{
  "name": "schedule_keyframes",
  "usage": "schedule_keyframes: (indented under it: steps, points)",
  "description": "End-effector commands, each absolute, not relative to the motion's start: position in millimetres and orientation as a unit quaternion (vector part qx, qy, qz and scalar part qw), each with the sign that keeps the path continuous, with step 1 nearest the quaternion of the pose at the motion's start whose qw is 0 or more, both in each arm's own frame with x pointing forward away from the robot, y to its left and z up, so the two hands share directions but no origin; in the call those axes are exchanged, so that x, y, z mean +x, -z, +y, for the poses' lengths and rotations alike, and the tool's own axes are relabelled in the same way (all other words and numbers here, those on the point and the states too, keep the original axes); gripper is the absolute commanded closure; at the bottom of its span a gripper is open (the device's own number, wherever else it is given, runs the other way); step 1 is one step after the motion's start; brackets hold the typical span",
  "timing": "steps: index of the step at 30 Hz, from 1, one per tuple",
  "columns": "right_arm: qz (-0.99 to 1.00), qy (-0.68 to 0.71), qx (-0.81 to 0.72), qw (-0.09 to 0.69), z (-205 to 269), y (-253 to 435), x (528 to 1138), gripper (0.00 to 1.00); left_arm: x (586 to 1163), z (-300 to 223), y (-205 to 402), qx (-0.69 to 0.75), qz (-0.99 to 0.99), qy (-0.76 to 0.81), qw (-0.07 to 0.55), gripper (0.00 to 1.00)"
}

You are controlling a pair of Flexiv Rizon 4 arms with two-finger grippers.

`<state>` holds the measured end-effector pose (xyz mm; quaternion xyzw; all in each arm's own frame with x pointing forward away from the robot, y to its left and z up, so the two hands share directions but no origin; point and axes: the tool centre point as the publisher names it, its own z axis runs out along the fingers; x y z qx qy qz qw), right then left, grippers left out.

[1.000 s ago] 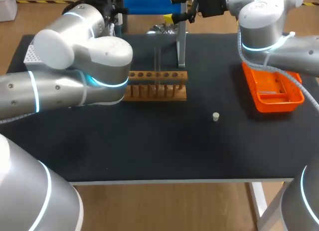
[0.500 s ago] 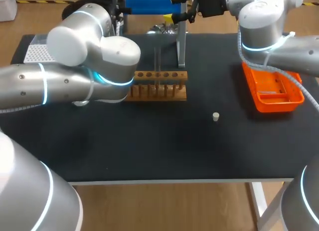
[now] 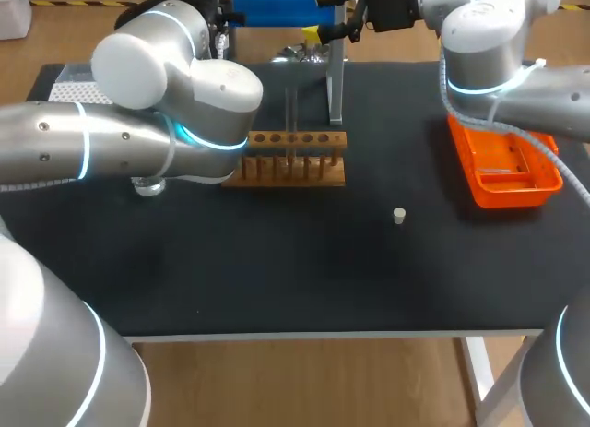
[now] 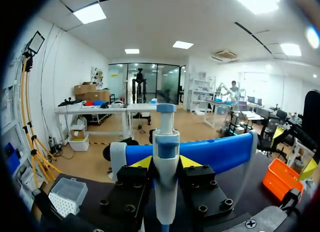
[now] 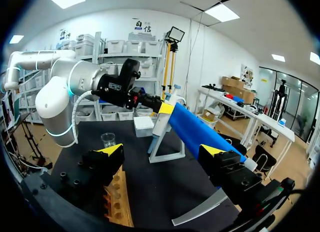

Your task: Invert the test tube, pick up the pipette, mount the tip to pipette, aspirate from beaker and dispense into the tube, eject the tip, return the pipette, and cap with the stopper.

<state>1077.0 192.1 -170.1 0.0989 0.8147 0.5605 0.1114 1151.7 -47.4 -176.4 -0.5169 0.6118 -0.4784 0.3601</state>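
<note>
Left gripper (image 4: 165, 163) clamped on pipette (image 4: 166, 142) at blue stand (image 4: 220, 152); right gripper (image 5: 162, 153) spread wide, wooden rack (image 5: 117, 202) under it

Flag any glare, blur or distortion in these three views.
Head view: even light and sharp; the stopper stands out on the dark table, and the left arm blocks part of it. Left wrist view: strong fisheye bend, overhead highlights blown out, pipette crisp in the left gripper. Right wrist view: same bend; the rack under the right gripper looks a little soft, the beaker clear.
</note>
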Motion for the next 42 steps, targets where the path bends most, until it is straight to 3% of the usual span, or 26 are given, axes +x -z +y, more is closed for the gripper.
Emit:
schedule_keyframes:
  steps: [1,42]
  points:
    - [0.816,-0.559,0.098,0.11,191,169,1077,0.0,1158,-49,173,-0.521,0.616,0.473,0.355,1.0]
    - [0.816,-0.559,0.098,0.11,191,169,1077,0.0,1175,-45,200,-0.546,0.634,0.445,0.32,1.0]
